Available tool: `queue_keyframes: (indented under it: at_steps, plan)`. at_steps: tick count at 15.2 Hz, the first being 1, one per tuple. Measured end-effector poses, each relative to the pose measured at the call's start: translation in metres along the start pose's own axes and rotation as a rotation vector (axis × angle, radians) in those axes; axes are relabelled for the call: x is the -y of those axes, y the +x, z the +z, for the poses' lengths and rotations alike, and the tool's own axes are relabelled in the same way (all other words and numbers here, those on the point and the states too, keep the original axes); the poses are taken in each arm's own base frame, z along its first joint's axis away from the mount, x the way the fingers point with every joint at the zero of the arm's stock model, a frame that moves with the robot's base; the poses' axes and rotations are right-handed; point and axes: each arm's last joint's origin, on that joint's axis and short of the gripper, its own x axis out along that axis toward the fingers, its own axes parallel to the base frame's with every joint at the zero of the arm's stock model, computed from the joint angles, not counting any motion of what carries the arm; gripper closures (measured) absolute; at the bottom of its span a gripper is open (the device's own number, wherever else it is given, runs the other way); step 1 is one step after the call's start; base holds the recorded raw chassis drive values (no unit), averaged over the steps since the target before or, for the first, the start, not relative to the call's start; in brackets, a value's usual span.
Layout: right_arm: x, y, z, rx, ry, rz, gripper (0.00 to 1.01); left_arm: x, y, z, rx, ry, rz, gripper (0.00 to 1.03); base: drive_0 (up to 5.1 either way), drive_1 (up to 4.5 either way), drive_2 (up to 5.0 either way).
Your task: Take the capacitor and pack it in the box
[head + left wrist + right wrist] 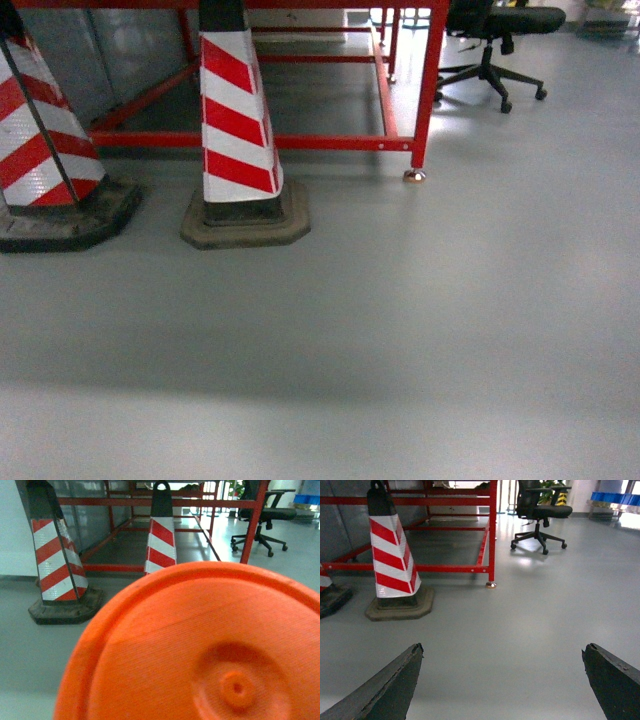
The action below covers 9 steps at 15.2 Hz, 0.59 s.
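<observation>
Head view is filled by bare grey floor [400, 330], with two red-and-white striped cones: one [238, 130] toward 11 o'clock and a second [45, 150] at 9 o'clock. A red steel frame [425, 90] stands behind them, and a black office chair [495, 40] is seen at 1 o'clock. No arm is seen in this view.

The box is not to be found in any of the three views, so its place cannot be told. No tabletop is in sight either; it is judged that the picking has been done and that the work area has still to be brought into view.

In the right wrist view the right claw [502, 680] is seen spread wide, its two dark fingers at 7 and 5 o'clock with only floor between them; nothing is held.

The left wrist view is largely covered by an orange ribbed disc [200, 650] with a small raised hub at 5 o'clock. What this disc is cannot be told, and the left claw itself is not seen.

As a judgement only: a capacitor is expected to be light, rigid and smooth, with thin leads easily bent, so it would best be taken across its body. The box would probably be light, stiff plastic, best steadied by its walls.
</observation>
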Motion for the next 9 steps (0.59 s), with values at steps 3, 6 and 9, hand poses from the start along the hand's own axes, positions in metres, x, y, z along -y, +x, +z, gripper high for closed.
queue_keyframes:
  at_steps: [3, 6, 9]
  plan:
    - [0.0000, 0.0000, 0.0000, 0.000, 0.000, -0.001, 0.03, 0.0000, 0.0000, 0.0001, 0.001, 0.000, 0.000, 0.59, -5.0, 2.46, 2.5]
    - [0.0000, 0.0000, 0.0001, 0.002, 0.000, 0.000, 0.03, 0.0000, 0.0000, 0.0000, 0.000, 0.000, 0.000, 0.59, -4.9, 2.52, 2.5]
    - [0.0000, 0.0000, 0.0002, 0.002, 0.000, 0.000, 0.03, 0.0000, 0.0000, 0.0000, 0.000, 0.000, 0.001, 0.59, -4.8, 2.62, 2.6]
